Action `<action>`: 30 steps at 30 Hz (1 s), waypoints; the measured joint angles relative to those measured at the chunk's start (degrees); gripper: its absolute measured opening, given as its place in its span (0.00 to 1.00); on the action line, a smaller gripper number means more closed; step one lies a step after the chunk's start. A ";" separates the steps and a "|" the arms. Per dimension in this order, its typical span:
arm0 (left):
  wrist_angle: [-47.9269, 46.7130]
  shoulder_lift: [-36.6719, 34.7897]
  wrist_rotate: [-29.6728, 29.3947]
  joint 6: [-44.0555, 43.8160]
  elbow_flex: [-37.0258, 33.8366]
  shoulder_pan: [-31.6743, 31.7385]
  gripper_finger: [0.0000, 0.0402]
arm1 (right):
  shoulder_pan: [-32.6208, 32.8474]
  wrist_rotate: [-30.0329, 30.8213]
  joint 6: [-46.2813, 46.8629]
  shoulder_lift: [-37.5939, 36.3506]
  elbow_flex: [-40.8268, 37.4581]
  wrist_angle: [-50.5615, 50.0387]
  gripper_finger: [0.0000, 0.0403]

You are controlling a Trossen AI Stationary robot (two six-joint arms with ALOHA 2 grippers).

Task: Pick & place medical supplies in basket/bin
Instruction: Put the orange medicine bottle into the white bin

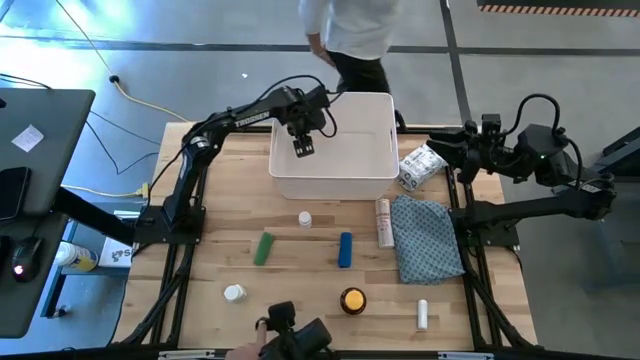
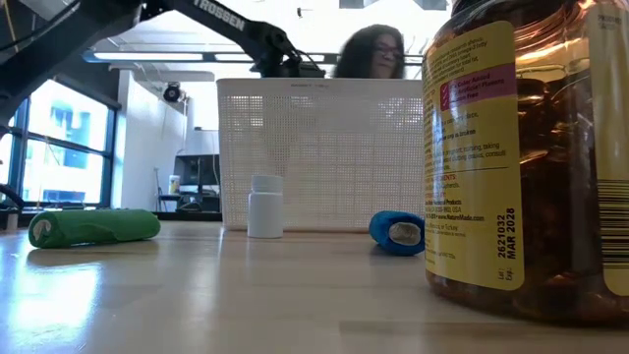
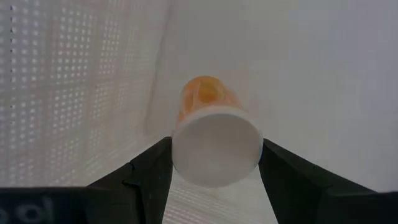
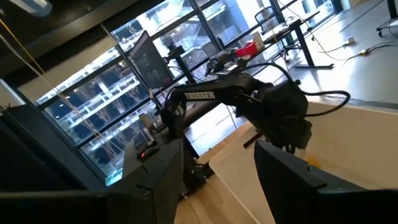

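Observation:
My left gripper (image 1: 303,146) reaches down into the white lattice bin (image 1: 372,180). It is shut on an orange pill bottle with a white cap (image 3: 208,124). On the table in front of the bin lie a small white bottle (image 1: 304,218), a green piece (image 1: 263,248), a blue piece (image 1: 345,250), a white tube (image 1: 383,221), the amber bottle with the yellow cap (image 1: 352,300), another white bottle (image 1: 234,293) and a second tube (image 1: 422,314). A crinkly packet (image 1: 420,166) lies right of the bin. My right gripper (image 4: 217,186) waits, open, at the table's right edge. My left gripper pinches the orange bottle between its two fingers at the white cap end (image 3: 216,149), one finger (image 3: 152,171) on each side of the cap. The fingers come from above, pointing down into the bin. The bottle runs along the fingers, its orange body (image 3: 202,96) toward the bin floor.
A blue-grey patterned cloth (image 1: 425,238) lies right of the white tube. A person (image 1: 350,35) stands behind the bin at the far edge. In the low view the amber bottle (image 2: 521,157) stands close to the camera, with the bin wall (image 2: 319,152) behind the blue piece (image 2: 93,226).

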 joint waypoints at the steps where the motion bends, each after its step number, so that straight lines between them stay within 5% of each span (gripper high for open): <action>1: 0.04 0.44 -0.68 0.22 0.00 0.00 0.64 | 0.00 -0.14 0.28 0.00 0.00 0.00 0.47; 13: 0.55 3.39 -0.77 0.59 0.00 1.81 0.64 | 0.00 -1.64 2.14 0.00 0.00 0.00 0.47; 30: 2.17 3.39 -0.10 12.30 -0.81 1.88 0.64 | 0.00 -2.56 2.93 0.00 0.00 0.00 0.47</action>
